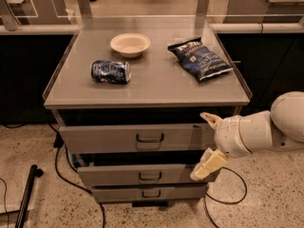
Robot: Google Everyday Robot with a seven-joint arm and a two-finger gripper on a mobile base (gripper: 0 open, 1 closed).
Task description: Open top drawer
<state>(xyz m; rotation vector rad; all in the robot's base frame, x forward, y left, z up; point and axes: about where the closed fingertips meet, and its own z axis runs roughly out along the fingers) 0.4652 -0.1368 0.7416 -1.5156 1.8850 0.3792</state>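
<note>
Speckled floor (23,144), black cables (56,161), dim light

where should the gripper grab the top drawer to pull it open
Take the small loop handle at the centre of the top drawer front, coming straight in from the front. The face is otherwise flat, so the loop looks like the only hold. The gripper sits at the front's right end, fingers open.
</note>
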